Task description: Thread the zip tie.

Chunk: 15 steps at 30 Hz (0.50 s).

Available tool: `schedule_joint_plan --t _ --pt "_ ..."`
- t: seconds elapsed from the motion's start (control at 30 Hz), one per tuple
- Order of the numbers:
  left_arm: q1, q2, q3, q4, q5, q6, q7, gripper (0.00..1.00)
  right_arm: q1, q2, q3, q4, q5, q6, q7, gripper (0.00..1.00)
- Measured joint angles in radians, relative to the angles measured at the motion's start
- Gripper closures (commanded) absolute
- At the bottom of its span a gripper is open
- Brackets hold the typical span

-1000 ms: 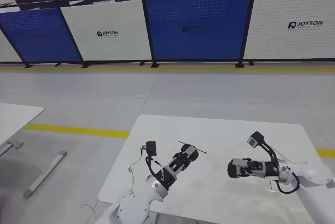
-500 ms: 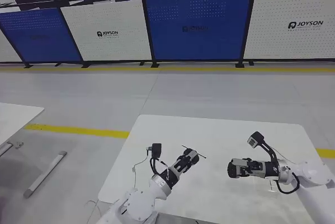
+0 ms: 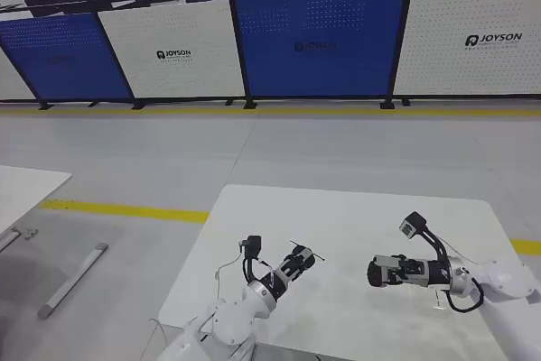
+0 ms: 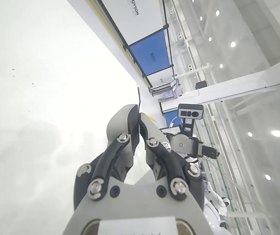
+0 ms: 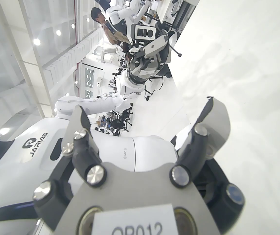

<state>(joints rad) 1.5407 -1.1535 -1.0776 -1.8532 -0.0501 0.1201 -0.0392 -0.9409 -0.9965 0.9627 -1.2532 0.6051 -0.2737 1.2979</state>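
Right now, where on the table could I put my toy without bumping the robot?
The far half of the table is bare, right across. The gap between the left gripper, shut on the zip tie, and the open right gripper is bare too, but narrow. The near edge is crowded by the arms.

The left hand point(image 4: 138, 121) was built of grey metal fingers point(image 4: 119, 121) lined with black ribbed pads point(image 4: 133, 125), joined by black links point(image 4: 105, 157) and silver round-headed screws point(image 4: 122, 137). The right hand point(image 5: 145, 105) was made alike, with a white printed label point(image 5: 132, 218) fixed on its base. The arms point(image 3: 503, 278) were cased in glossy white shells, and black cables point(image 3: 474, 305) were looped at the wrists.
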Motion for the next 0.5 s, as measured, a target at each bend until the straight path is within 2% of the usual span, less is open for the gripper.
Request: schedule_joint_plan --t 0.17,0.27,0.37,0.5 --pt "0.000 0.000 -0.001 -0.001 -0.001 -0.003 0.002 1.00 0.000 0.000 0.000 0.000 0.000 0.000 0.000 0.00" --pt "0.003 -0.001 -0.021 -0.028 0.020 -0.047 0.054 1.00 0.000 0.000 0.000 0.000 0.000 0.000 0.000 0.00" --pt "0.033 0.002 -0.052 -0.107 0.031 -0.094 0.090 1.00 0.000 0.000 0.000 0.000 0.000 0.000 0.000 0.00" --pt "0.108 0.011 -0.115 -0.256 0.009 -0.140 0.077 1.00 0.000 0.000 0.000 0.000 0.000 0.000 0.000 0.00"
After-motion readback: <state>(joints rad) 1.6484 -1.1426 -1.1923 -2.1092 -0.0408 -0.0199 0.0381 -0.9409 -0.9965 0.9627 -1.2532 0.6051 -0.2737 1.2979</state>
